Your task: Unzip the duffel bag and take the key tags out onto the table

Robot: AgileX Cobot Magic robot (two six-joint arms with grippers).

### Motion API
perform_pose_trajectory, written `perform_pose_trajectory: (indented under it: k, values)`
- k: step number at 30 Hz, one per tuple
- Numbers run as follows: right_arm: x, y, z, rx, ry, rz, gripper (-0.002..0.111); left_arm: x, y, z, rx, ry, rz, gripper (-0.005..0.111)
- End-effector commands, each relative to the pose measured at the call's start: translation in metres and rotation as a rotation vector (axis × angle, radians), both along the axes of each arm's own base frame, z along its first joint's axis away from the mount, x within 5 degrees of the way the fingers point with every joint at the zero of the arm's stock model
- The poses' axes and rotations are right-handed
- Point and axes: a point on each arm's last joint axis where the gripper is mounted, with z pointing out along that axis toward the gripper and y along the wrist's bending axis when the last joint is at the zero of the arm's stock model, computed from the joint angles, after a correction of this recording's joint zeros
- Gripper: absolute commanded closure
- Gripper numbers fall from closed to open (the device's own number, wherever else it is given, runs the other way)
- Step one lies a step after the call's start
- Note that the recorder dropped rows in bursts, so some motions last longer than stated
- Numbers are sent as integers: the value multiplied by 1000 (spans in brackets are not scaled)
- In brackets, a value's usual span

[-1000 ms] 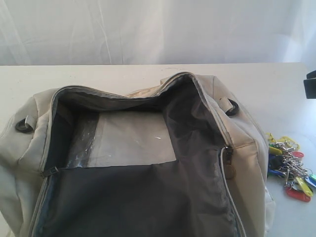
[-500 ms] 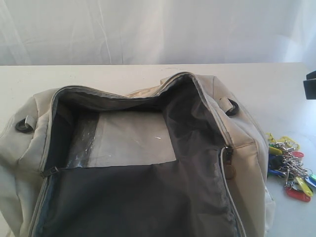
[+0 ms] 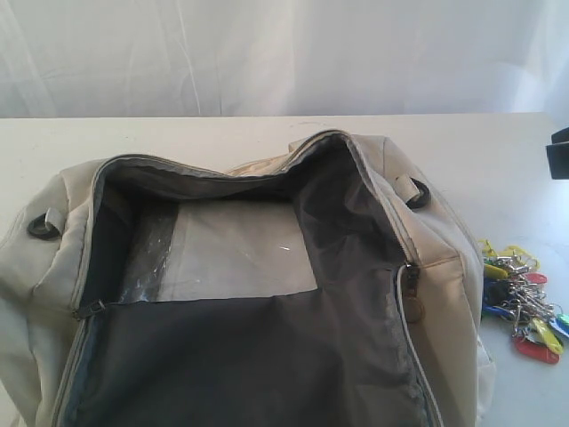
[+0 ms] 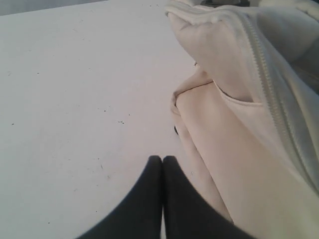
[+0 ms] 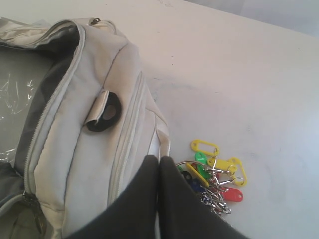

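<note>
Nothing has shifted: the duffel bag (image 3: 267, 294) gapes unzipped, and the key tags (image 3: 524, 304) lie on the worktop (image 3: 178, 138) just beside its right end. My left pincer (image 4: 162, 159) and right pincer (image 5: 159, 159) sit pressed together, empty, since the job looks done.

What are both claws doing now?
Left gripper: shut, empty, beside the beige fabric duffel bag.
Right gripper: shut, empty, near the colourful plastic key tags.

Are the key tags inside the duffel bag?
No, the key tags lie on the table beside the open duffel bag.
</note>
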Motion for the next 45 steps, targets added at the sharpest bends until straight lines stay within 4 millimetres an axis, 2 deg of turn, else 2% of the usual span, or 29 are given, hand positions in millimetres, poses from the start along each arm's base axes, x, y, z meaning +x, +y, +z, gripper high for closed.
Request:
perform_pose_trajectory:
  k: [1, 37, 42, 45]
  values:
    - [-1, 0, 1, -2, -5, 5, 108, 0, 0, -1, -36, -2, 13, 107]
    - [-1, 0, 1, -27, -8, 7, 108, 0, 0, -1, -59, -5, 22, 107]
    - [-19, 15, 9, -38, -102, 86, 108, 0, 0, -1, -59, -5, 22, 107]
    - [-33, 20, -3, -35, -161, 111, 108, 0, 0, -1, -59, -5, 22, 107]
